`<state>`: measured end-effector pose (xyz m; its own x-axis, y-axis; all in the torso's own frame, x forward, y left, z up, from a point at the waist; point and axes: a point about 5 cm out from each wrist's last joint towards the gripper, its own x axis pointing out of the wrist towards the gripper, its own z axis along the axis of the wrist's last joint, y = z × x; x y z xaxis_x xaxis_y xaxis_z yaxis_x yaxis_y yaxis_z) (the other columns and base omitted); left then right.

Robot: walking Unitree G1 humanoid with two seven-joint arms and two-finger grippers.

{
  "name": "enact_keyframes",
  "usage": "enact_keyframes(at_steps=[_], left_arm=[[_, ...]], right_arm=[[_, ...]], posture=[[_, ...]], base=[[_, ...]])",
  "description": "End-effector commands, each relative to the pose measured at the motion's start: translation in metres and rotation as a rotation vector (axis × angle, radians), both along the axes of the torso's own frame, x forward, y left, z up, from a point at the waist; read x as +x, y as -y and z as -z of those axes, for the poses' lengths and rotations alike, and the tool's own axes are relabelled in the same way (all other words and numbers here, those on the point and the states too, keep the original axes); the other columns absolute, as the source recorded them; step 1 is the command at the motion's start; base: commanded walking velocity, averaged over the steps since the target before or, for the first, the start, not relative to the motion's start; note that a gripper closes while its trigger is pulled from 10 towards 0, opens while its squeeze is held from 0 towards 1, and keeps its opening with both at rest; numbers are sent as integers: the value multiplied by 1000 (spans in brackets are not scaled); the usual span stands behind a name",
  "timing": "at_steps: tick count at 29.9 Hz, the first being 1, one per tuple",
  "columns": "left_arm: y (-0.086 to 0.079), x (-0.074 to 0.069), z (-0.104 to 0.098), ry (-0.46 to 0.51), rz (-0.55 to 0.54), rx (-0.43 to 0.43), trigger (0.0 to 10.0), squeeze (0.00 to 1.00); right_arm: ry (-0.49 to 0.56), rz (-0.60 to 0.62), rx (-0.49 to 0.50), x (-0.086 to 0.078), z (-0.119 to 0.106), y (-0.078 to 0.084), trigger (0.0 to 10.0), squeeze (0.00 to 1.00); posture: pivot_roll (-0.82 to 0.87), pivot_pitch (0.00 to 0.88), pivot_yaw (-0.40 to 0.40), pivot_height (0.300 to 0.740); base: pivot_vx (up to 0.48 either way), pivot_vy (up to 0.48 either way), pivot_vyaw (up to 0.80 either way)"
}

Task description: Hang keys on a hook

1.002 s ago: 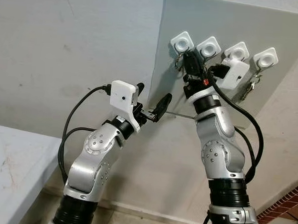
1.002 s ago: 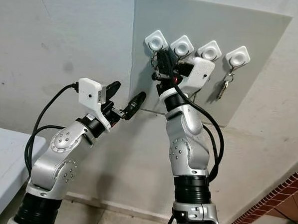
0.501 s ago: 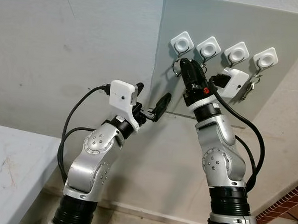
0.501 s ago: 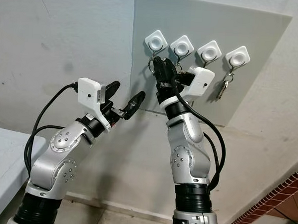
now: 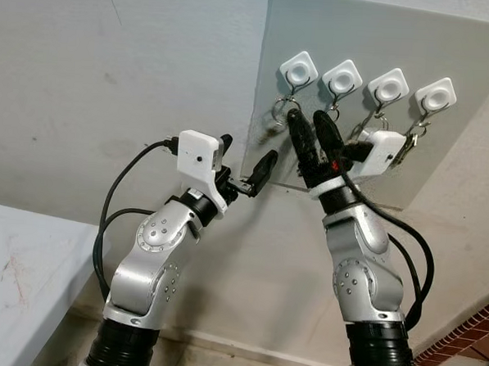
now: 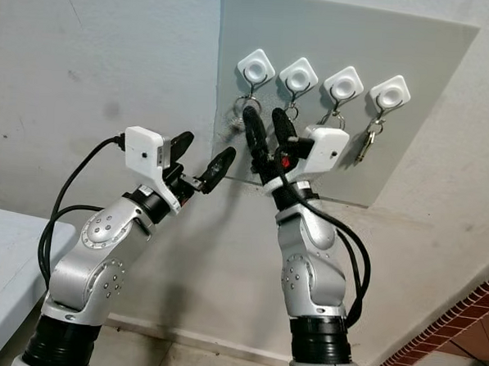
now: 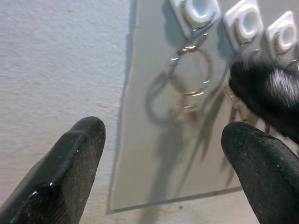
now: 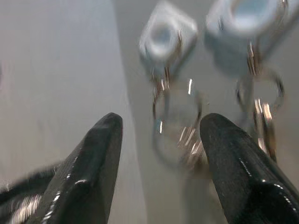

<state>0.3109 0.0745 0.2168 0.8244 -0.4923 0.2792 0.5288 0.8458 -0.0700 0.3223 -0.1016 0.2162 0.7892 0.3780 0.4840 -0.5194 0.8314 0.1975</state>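
Below the hook (image 5: 300, 70), blurry keys (image 5: 273, 129) hang; right claw (image 5: 310, 134) open.

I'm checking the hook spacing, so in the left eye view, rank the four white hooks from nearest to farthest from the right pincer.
Measured from the right pincer:
1. Leftmost hook and second hook, directly above; too close to call.
2. Third hook, farther to the robot's right.
3. Rightmost hook, at the board's far end.

I see shiny metal keys (image 5: 274, 119) on a glossy white plastic hook (image 5: 299, 70), matt grey smooth board (image 5: 383, 34), rough painted wall (image 5: 110, 78). My right gripper (image 5: 310, 131) fingers: black, slightly glossy rubber; arms brushed silver.
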Motion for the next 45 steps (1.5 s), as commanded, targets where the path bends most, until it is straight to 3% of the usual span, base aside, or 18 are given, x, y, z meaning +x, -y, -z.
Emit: enact_keyframes(at_steps=[1,2,3,4,8,11,15,18,19,21,22,23,25,32,36,38,43,45], left_arm=[[-1,2,13,-39,-23,16,10000,0],[-2,3,19,-59,-36,23,10000,0],[-2,3,19,-59,-36,23,10000,0],[-3,4,32,-97,-53,31,10000,0],[-5,5,46,-143,-68,24,10000,0],[-14,7,78,-242,-120,17,10000,0],[-21,8,102,-318,-160,8,10000,0],[-31,3,142,-429,-211,74,10000,0],[-31,3,142,-429,-211,74,10000,0],[-38,-6,175,-541,-240,129,10000,0],[-38,-6,175,-541,-240,129,10000,0],[-43,-20,201,-606,-261,242,10000,0],[-47,-27,216,-664,-273,301,10000,0],[-61,-58,255,-873,-275,297,10000,0],[-67,-74,269,-935,-291,355,10000,0],[-67,-75,270,-941,-292,356,10000,0],[-76,-98,286,-1048,-345,354,10000,0],[-78,-102,288,-1064,-357,355,10000,0]], right_arm=[[10,4,-28,-1,3,3,10000,1000],[-5,4,-36,-2,10,5,10000,498],[-5,4,-36,-2,10,5,10000,498],[-30,-1,-56,-4,23,8,10000,0],[-80,10,-79,-5,38,12,10000,0],[-162,44,-121,-7,67,21,10000,0],[-216,69,-153,-10,87,27,10000,0],[-317,124,-185,-15,118,36,10000,0],[-317,124,-185,-15,118,36,10000,0],[-418,152,-204,-22,145,43,10000,0],[-418,152,-204,-22,145,43,10000,0],[-521,191,-270,-32,174,49,10000,0],[-566,200,-314,-40,189,52,10000,0],[-825,281,-445,-77,242,75,10000,0],[-967,312,-495,-102,265,85,10000,0],[-979,313,-501,-105,267,86,10000,0],[-1215,357,-538,-150,297,97,10000,0],[-1233,359,-535,-154,299,98,10000,0]], posture=[[16,0,-60,740],[16,0,-60,740],[16,0,-60,740],[12,0,-58,740],[10,0,-56,740],[7,0,-53,740],[6,0,-48,740],[1,0,-34,740],[1,0,-34,740],[-4,0,-23,740],[-4,0,-23,740],[-11,0,-14,740],[-15,0,-11,740],[-22,0,8,740],[-31,0,16,740],[-31,0,16,740],[-30,0,7,740],[-30,0,7,740]], base=[[0,0,0],[0,0,0],[0,0,0],[0,0,0],[0,0,0],[0,0,0],[0,0,0],[0,0,0],[0,0,0],[0,0,0],[0,0,0],[0,0,0],[0,0,0],[0,0,0],[0,0,0],[0,0,0],[0,0,0],[0,0,0]])
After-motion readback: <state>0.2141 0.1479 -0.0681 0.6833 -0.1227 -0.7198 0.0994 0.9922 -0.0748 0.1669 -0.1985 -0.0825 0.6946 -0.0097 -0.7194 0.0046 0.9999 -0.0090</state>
